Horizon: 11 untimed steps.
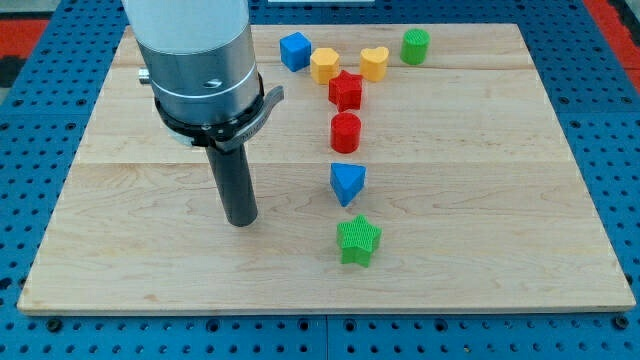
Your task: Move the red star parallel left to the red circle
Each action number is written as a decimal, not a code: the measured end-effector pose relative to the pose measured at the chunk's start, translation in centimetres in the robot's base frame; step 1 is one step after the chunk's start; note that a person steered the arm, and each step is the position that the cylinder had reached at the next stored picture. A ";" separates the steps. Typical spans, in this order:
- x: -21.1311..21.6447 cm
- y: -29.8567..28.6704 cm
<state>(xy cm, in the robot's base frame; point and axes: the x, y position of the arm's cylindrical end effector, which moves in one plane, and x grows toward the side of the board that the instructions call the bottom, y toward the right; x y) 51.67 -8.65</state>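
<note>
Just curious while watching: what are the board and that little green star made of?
The board looks like pale wood with a smooth matte finish: grain lines and plank seams show. The green star looks like plastic, possibly 3D-printed: fine ridged lines run across its top and the colour is uniform. I can't be sure from sight alone.

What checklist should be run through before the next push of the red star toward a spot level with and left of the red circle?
1. Red star located: ok, it sits just above the red circle in the view.
2. My tip clear of blocks: ok, it rests on the board well to the view's left of the blue triangle.
3. Target spot left of the red circle free: ok, only bare wood there.
4. Star free of neighbours: not ok, the yellow hexagon and yellow heart crowd its upper corners.
5. Star touching the circle: cannot tell, the gap looks very narrow.
6. Star already in place: not ok.
</note>
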 end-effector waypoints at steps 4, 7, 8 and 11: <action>10.1 4.2; 4.5 24.1; -1.8 25.9; -21.2 22.3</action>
<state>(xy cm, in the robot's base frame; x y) 30.51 13.62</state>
